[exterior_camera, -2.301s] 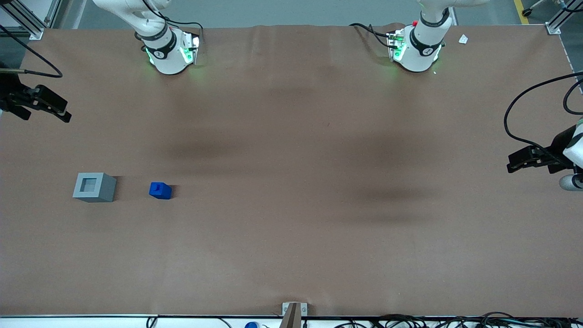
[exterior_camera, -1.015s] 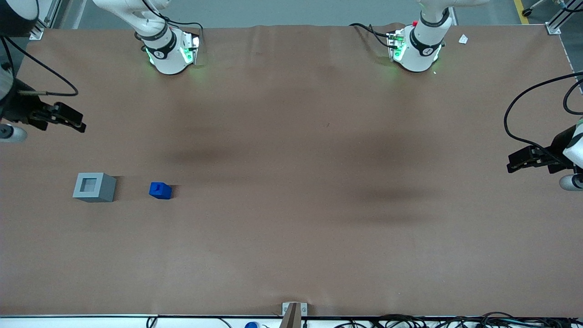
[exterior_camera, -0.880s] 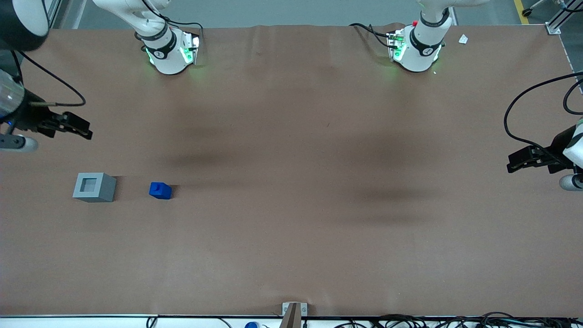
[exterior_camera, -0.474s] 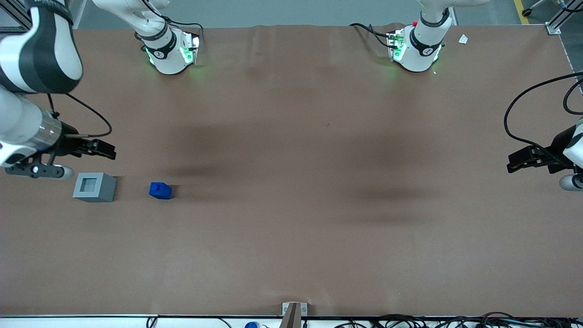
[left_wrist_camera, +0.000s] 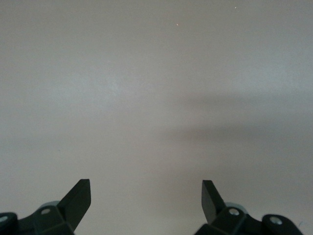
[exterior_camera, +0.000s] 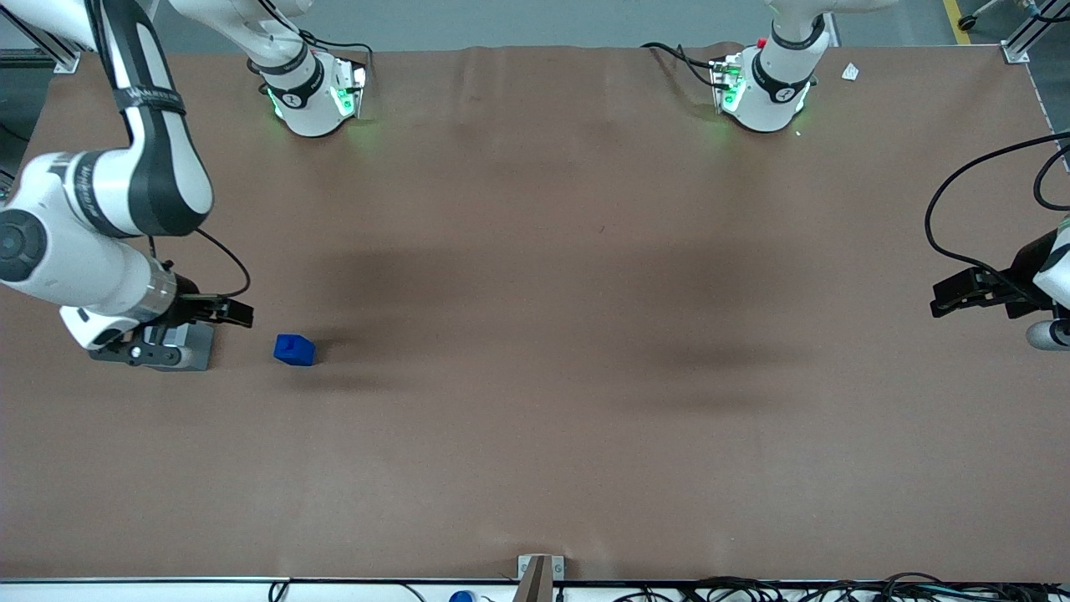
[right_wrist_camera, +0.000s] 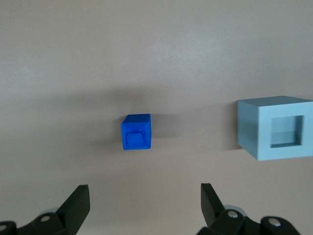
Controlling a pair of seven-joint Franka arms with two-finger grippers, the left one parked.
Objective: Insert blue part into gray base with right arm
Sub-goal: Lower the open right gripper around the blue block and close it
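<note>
The blue part (exterior_camera: 294,349) rests on the brown table with its stub facing up, and the right wrist view shows it (right_wrist_camera: 136,132) just ahead of the fingers. The gray base (exterior_camera: 197,344) stands beside it toward the working arm's end, mostly covered in the front view by the right arm's wrist (exterior_camera: 109,293). Its square recess faces up (right_wrist_camera: 276,127). My right gripper (exterior_camera: 234,312) (right_wrist_camera: 144,200) hovers open above the table between the base and the blue part, slightly farther from the front camera, with nothing between its fingers.
Both arm bases (exterior_camera: 313,92) (exterior_camera: 765,84) stand at the table's edge farthest from the front camera. A white scrap (exterior_camera: 850,72) lies near the parked arm's base. A metal bracket (exterior_camera: 539,573) and cables line the nearest edge.
The right arm has swung in from the table's end and come down over the gray base, now covering most of it. The blue part and the base have not moved.
</note>
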